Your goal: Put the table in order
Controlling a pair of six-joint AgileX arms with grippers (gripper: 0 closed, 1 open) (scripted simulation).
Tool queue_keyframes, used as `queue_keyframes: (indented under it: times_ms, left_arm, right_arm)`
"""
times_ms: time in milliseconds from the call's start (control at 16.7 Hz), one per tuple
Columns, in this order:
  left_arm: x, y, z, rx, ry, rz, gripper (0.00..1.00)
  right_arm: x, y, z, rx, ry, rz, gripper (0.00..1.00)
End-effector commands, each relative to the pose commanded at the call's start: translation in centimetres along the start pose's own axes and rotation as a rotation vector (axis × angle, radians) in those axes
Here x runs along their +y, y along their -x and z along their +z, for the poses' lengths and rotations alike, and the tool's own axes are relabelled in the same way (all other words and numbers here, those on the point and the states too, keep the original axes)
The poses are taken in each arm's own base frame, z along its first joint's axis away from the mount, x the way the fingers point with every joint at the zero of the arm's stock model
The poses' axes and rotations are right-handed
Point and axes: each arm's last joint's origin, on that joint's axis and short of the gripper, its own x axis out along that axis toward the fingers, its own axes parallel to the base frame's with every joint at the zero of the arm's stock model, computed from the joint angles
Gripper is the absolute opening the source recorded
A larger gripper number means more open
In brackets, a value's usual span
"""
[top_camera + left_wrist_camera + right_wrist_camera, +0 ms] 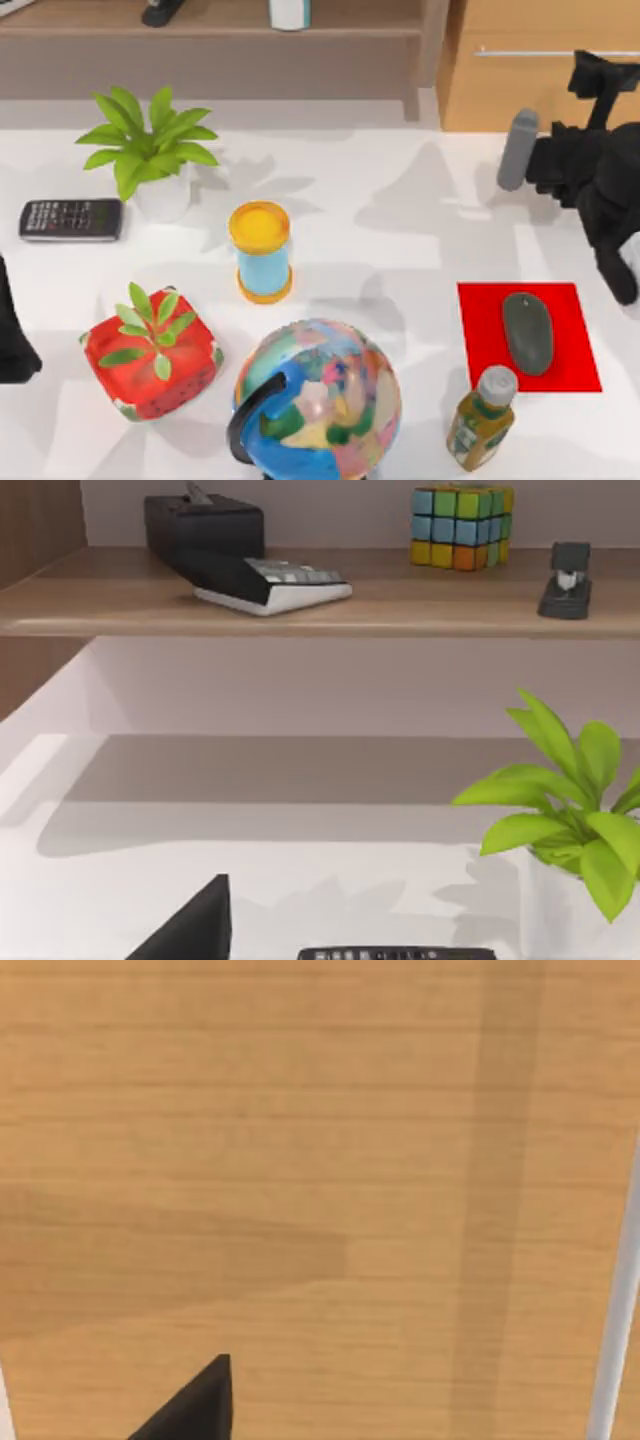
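Observation:
The white table (400, 250) holds a leafy plant in a white pot (150, 160), a black remote control, a yellow-and-blue hourglass (260, 250), a red strawberry-shaped planter (150, 360), a colourful globe (318, 400), a green bottle (480, 418) and a grey mouse (527, 332) on a red mat (575, 340). My right gripper (600, 78) is raised at the table's back right, close against the light-wood drawer front (250, 1160). A grey rounded piece (517, 150) juts out beside that arm. My left arm (12, 335) sits at the table's left edge.
The drawer unit (540, 90) has a metal handle (540, 51). The brown shelf (300, 605) behind the table carries a black box (205, 525), a calculator (270, 580), a colour cube (462, 525) and a stapler (565, 580). Bare tabletop lies mid-right.

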Motion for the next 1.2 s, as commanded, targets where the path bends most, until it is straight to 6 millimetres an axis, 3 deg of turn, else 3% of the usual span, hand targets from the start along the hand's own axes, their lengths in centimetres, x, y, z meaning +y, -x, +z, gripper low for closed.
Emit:
queue_keyframes:
  times_ms: [480, 780, 1020, 1200]
  left_arm:
    - [0.0, 0.0, 0.0, 0.0, 0.0, 0.0, 1.0]
    - [0.0, 0.0, 0.0, 0.0, 0.0, 0.0, 1.0]
    - [0.0, 0.0, 0.0, 0.0, 0.0, 0.0, 1.0]
    - [0.0, 0.0, 0.0, 0.0, 0.0, 0.0, 1.0]
  right_arm:
    - [-0.4, 2.1, 6.3, -0.085, -0.04, -0.018, 1.0]
    - [0.4, 3.8, 8.9, -0.03, -0.113, 0.064, 1.0]
    - [-0.3, 3.3, 11.9, 0.013, -0.311, 0.052, 1.0]
    - [-3.0, 2.3, 16.8, -0.024, -0.6, -0.016, 1.0]
